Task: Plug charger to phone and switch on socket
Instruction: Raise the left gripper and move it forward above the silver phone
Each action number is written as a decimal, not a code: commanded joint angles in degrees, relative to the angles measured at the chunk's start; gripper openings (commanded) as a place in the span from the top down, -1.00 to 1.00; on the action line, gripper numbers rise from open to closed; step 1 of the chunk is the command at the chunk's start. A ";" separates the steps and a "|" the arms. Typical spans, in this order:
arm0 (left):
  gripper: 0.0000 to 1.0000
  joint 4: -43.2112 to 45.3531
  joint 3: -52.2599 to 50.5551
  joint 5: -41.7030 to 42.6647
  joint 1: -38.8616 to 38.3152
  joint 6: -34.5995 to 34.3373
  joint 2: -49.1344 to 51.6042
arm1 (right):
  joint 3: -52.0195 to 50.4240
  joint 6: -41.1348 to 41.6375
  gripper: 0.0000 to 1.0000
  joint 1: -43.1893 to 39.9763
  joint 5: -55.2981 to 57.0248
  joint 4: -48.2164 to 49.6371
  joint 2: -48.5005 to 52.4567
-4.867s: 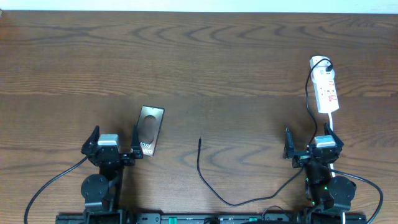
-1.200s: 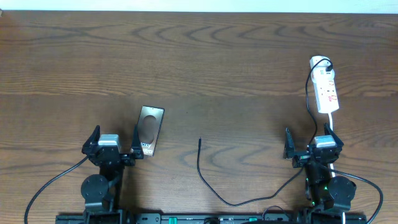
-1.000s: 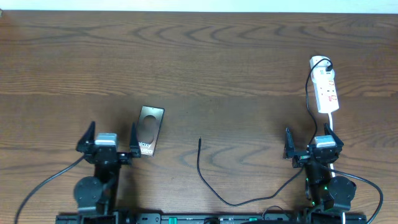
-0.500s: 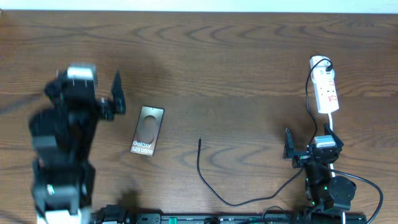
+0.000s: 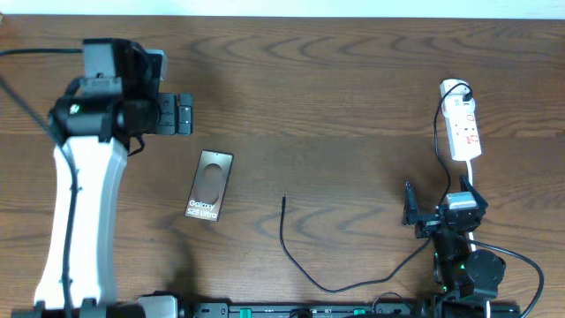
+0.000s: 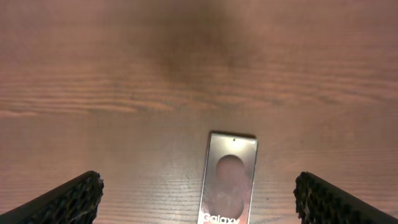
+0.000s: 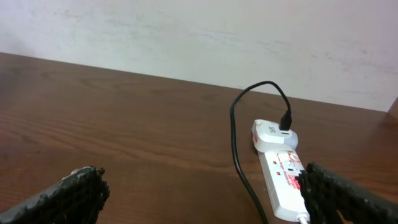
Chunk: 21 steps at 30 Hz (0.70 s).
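The table is dark brown wood with a wavy grain, bare over most of its top. Along its far edge stands a pale, faintly mottled wall.

The left gripper hangs raised over the far left part of the table. Its jaws are wide apart, and its fingers show only at the bottom corners of the left wrist view, holding nothing. The phone lies flat on the wood beneath it, between the two fingers and nearer the robot's base than the gripper. Its brownish oval and white lettering face up.

The right gripper sits low near the base, jaws also wide and empty. The socket lies straight ahead of it, a little toward its right finger. The round white plug is at the socket's far end, close to the wall, and a black lead arches out of the plug and runs back toward the gripper.

The charger lies loose on the table to the left of the right gripper, its tip pointing away from the base. It is well apart from the phone.
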 commanded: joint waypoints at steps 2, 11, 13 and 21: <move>-0.96 -0.35 1.07 0.09 -0.09 -0.33 4.63 | -0.07 -0.61 -0.98 0.22 0.17 -0.26 -0.22; 0.11 -0.33 1.03 0.07 -0.07 -0.28 9.70 | -0.07 -0.61 -0.99 0.22 0.15 -0.26 -0.22; 0.48 -0.35 1.03 0.07 -0.07 -0.31 9.73 | -0.07 -0.61 -0.99 0.24 0.17 -0.26 -0.22; -0.96 -0.61 1.03 0.09 -0.09 -0.61 9.73 | -0.07 -0.61 -0.99 0.22 0.17 -0.26 -0.22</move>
